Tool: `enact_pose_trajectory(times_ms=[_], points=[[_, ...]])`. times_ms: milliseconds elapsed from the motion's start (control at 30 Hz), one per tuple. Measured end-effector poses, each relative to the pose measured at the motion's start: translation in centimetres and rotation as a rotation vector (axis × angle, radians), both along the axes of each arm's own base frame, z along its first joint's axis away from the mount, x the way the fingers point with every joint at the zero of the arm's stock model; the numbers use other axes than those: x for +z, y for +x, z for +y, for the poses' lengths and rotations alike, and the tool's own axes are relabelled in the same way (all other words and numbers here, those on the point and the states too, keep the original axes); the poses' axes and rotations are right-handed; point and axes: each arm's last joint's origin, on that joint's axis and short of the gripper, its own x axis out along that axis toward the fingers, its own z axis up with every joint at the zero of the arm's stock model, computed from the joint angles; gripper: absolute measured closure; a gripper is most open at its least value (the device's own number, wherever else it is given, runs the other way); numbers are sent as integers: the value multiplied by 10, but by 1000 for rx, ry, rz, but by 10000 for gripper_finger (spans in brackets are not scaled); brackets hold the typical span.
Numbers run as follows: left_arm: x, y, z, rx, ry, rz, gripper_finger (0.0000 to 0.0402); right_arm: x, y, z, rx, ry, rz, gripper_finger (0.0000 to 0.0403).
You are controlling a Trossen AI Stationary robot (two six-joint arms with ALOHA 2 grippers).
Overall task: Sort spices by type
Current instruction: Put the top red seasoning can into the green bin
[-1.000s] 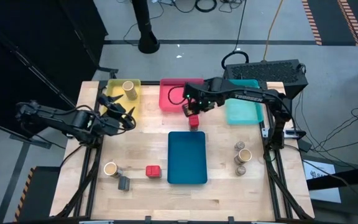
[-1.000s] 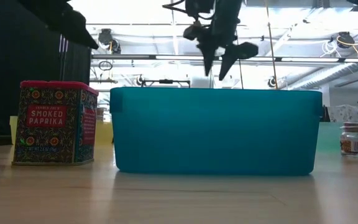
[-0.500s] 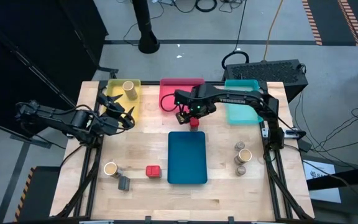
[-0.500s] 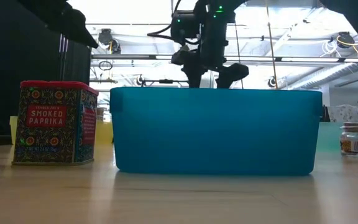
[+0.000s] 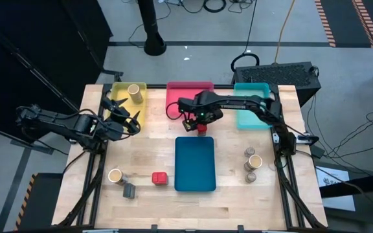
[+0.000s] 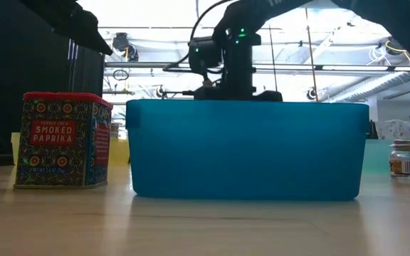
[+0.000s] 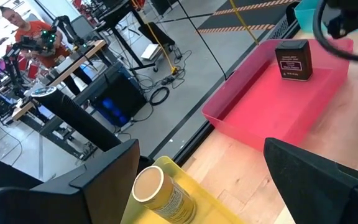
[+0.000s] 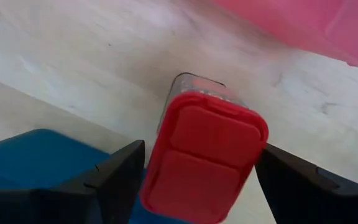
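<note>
A red-lidded spice box (image 5: 201,128) stands upright on the wood between the red tray (image 5: 177,97) and the blue tray (image 5: 195,165). My right gripper (image 8: 201,149) is open and low over this box (image 8: 204,158), with one finger on either side of its lid. In the low view the right gripper (image 6: 237,89) dips behind the blue tray's rim (image 6: 248,105). My left gripper (image 5: 131,118) waits open at the yellow tray (image 5: 138,110), which holds a tan jar (image 7: 160,193). A dark box (image 7: 293,60) stands in the red tray.
A paprika tin (image 6: 62,141), a tan jar (image 5: 114,175) and a grey box (image 5: 129,190) stand near the table's near left. Several jars (image 5: 251,162) cluster at the right. A teal tray (image 5: 254,116) lies at the far right. A person (image 7: 27,34) is far off in the room.
My right gripper has swung a little toward the table's left and come down from above the blue tray's far rim, until its fingers straddle the red-lidded box. The box has stayed where it was.
</note>
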Motion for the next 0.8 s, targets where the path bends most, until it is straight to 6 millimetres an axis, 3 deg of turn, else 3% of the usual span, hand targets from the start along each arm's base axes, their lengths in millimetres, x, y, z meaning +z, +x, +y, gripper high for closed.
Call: enact_pose_trajectory(times_ms=[167,367,567,667,800], points=[[0,0,0,0,0,0,52,-4,0,-2,-4,6,14,139],[0,0,0,0,0,0,52,-4,0,-3,-25,5,9,209],[0,0,0,0,0,0,52,-3,0,-3,-32,8,6,209],[0,0,0,0,0,0,52,5,-2,-4,-32,3,-12,209],[0,0,0,0,0,0,52,37,-9,-5,-26,-11,-62,209]])
